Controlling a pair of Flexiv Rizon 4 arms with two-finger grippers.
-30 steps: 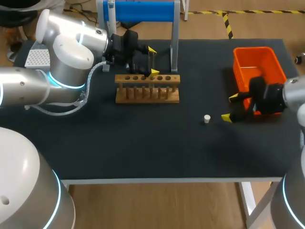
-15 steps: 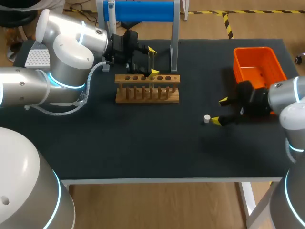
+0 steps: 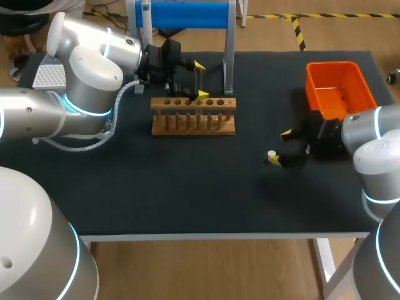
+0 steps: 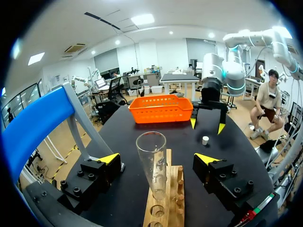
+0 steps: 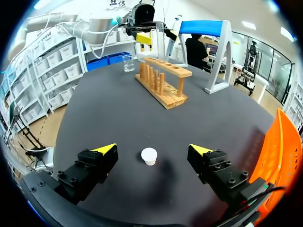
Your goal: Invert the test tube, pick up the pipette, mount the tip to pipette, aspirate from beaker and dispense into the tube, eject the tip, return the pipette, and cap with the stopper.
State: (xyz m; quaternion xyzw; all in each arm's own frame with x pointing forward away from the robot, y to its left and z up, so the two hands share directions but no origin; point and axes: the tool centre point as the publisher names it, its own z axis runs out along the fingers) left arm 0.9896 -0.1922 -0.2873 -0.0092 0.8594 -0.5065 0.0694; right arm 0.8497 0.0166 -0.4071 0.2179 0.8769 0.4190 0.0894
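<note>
The stopper [image 3: 271, 154] between wide jaws
Right of centre, your right gripper [image 3: 280, 147] is wide open around the white stopper, probably light and quick to roll: pinch its sides. Farther, upper centre, the left gripper [image 3: 200, 80], also wide, flanks the fragile glass tube [image 4: 152, 156] in the rack [image 3: 194, 116].

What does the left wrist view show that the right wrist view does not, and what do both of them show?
Only the left wrist view: the test tube up close, upright in the rack, mouth up, between the left gripper's open fingers, touched by neither. Only the right wrist view: the beaker beside the rack's far end. Both: the rack, the white stopper on the table between the right gripper's open fingers, the orange basket and the blue stand.
</note>
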